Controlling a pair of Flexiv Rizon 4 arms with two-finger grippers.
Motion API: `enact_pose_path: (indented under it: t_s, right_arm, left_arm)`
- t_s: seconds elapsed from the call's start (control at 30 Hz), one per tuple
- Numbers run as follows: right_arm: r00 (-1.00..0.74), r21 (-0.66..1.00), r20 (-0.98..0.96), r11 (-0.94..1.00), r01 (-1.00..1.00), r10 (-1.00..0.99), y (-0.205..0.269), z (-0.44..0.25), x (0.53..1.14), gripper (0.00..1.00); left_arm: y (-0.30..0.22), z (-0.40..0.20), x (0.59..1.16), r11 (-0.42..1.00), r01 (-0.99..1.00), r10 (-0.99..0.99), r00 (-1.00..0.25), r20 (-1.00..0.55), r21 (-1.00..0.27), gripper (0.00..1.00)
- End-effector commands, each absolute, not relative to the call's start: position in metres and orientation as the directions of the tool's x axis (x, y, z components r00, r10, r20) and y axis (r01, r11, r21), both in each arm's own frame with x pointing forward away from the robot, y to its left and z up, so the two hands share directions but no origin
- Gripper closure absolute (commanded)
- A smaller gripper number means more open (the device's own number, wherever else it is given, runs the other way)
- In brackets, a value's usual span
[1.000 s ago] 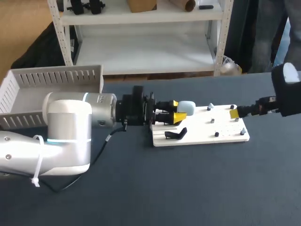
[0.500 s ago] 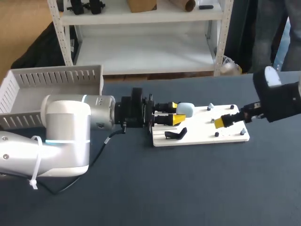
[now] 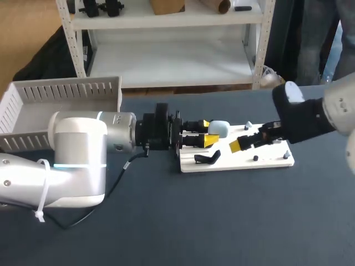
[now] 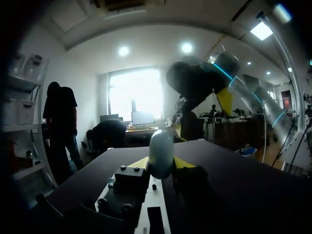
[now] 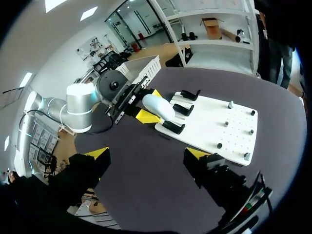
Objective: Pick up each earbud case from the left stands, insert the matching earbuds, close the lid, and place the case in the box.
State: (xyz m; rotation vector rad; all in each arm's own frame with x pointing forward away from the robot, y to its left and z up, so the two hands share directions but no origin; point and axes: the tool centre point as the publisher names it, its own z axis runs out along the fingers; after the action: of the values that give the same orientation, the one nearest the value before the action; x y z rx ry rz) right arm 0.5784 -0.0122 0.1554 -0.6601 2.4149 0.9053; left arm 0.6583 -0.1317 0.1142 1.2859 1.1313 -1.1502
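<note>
**Inspector:** Start nearest the robot.

**Recorder:** The left arm (image 3: 83, 149) comes in from the left and lies low across the dark desk (image 3: 222, 221), its wrist pointing towards the middle. Ahead of it a white board (image 3: 270, 162) lies flat on the desk.

**Inspector:** What is at the near edge of that board?

**Recorder:** A black stand (image 3: 207, 159) at the left end, with no case on it.

**Inspector:** And the task item?

**Recorder:** The pale blue earbud case (image 3: 220, 128) is just beyond that stand, at the board's left end. The left wrist view shows it upright with its lid down. Whether its base rests on a holder cannot be told.

**Inspector:** The left pincer?

**Recorder:** The left pincer (image 3: 208, 132) is closed on the earbud case, with one yellow tip against each side.

**Inspector:** The right side?

**Recorder:** The right arm (image 3: 310, 119) enters from the right and reaches over the board's right half. The right pincer (image 5: 147, 154) is open, with its fingers spread wide. It is above the board and apart from the case. Small pegs (image 3: 255, 158) stand on the board's right half, below that arm.

**Inspector:** Farthest?

**Recorder:** The white slatted box (image 3: 61, 91) is at the desk's far left corner, well apart from the board.
</note>
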Motion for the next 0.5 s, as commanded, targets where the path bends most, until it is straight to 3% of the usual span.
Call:
enact_pose_path:
  t_s: [0.03, 0.5]
  right_arm:
    - [-0.772, 0.506, -0.576, 0.625, -0.595, -0.269, 0.001, 0.15, 0.59, 0.0]
    - [-0.803, 0.541, -0.553, 0.638, -0.548, -0.222, 0.015, 0.136, 0.615, 0.0]
  left_arm:
    - [-0.131, 0.113, 0.658, -0.028, 0.995, 0.009, 0.101, -0.995, 0.101, 1.0]
    - [-0.131, 0.113, 0.658, -0.028, 0.995, 0.009, 0.101, -0.995, 0.101, 1.0]
